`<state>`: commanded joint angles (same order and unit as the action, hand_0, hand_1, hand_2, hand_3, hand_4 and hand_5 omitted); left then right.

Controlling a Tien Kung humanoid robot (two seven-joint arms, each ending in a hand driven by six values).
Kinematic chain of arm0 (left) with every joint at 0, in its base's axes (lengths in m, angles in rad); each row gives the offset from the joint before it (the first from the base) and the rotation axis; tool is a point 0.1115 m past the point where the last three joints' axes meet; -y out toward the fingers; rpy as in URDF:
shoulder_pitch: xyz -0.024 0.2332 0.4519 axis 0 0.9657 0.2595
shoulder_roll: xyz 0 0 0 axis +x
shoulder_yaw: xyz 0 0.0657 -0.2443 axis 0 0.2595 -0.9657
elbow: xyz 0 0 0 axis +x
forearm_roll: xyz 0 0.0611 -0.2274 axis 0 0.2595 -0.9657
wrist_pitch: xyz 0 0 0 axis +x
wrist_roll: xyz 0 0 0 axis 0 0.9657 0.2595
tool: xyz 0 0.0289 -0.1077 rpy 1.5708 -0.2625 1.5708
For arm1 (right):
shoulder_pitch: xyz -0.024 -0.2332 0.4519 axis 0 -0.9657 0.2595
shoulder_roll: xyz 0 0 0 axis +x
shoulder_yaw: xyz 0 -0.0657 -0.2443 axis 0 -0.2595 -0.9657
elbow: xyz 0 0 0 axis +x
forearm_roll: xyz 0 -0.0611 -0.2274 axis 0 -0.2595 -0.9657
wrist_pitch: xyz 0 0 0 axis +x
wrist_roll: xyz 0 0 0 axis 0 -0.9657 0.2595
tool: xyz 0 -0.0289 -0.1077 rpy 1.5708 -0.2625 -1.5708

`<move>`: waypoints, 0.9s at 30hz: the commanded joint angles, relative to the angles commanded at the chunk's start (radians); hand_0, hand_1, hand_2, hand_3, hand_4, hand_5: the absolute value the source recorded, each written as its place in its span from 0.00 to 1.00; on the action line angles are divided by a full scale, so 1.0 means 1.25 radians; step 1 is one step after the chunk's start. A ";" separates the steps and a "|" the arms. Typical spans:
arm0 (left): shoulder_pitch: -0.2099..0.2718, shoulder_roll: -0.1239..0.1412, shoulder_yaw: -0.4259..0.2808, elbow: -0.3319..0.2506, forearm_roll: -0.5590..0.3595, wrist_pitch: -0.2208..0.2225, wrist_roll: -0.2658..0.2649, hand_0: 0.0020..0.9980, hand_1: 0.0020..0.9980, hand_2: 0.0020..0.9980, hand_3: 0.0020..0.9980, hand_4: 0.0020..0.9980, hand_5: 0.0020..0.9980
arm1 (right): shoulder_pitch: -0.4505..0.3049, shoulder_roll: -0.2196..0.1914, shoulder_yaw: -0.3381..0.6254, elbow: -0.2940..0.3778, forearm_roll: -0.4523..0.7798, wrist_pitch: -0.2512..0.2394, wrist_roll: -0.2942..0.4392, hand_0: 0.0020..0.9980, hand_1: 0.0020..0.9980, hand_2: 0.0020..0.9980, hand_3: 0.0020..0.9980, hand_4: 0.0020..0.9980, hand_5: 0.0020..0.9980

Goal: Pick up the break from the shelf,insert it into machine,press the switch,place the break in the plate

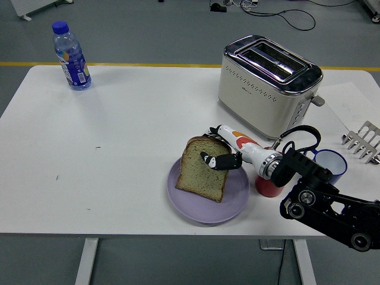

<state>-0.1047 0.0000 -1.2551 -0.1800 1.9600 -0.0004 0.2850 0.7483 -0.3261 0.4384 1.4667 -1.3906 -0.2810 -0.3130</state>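
Bread slice (202, 175) sits over the purple plate (234, 205), right hand (222, 155) letting go of its far right corner, thumb on top. Far edge looks propped up, near edge on the plate, so likely just being released. Long axis runs near-far, slightly tilted left. Toaster (267, 83) stands far right, slots empty. Red cup (267, 185) just right of plate. Left arm not in view.

The right hand (221, 149) is letting go of a bread slice (203, 168) on the purple plate (237, 202), near the toaster (267, 83).
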 joint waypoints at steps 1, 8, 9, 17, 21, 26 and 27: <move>0.001 0.000 0.000 0.000 0.001 0.000 0.000 0.60 0.46 0.44 0.55 0.29 0.93 | -0.001 0.000 0.002 0.000 -0.014 0.006 -0.002 0.75 0.75 0.82 0.87 0.67 0.19; 0.005 0.000 -0.003 0.000 0.006 -0.002 0.000 0.60 0.46 0.44 0.55 0.28 0.93 | -0.005 0.001 0.011 -0.004 -0.107 0.032 -0.016 0.85 0.83 0.94 0.93 0.71 0.24; 0.005 0.000 -0.003 0.000 0.006 -0.002 0.000 0.60 0.46 0.44 0.55 0.28 0.93 | -0.006 0.001 0.012 -0.004 -0.116 0.030 -0.016 0.85 0.83 0.94 0.93 0.71 0.24; 0.001 0.000 0.006 0.000 -0.007 -0.001 -0.001 0.60 0.46 0.44 0.55 0.28 0.93 | -0.006 -0.004 0.030 0.019 -0.150 -0.001 0.010 0.87 0.84 0.94 0.93 0.73 0.27; -0.001 0.000 0.008 0.000 -0.010 -0.001 -0.001 0.60 0.46 0.44 0.55 0.28 0.93 | -0.009 -0.007 0.040 0.036 -0.150 -0.010 0.025 0.87 0.84 0.94 0.93 0.73 0.27; -0.002 0.000 0.011 0.000 -0.016 0.000 -0.001 0.60 0.46 0.44 0.55 0.29 0.93 | -0.025 -0.019 0.068 0.084 -0.125 -0.022 0.089 0.87 0.83 0.92 0.91 0.73 0.29; -0.002 0.000 0.013 0.000 -0.017 0.000 -0.001 0.60 0.46 0.44 0.55 0.29 0.93 | -0.030 -0.022 0.079 0.098 -0.109 -0.026 0.113 0.87 0.83 0.92 0.91 0.73 0.29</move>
<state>-0.1069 0.0000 -1.2393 -0.1800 1.9385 -0.0004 0.2833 0.7104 -0.3539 0.5373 1.5893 -1.5267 -0.3132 -0.1712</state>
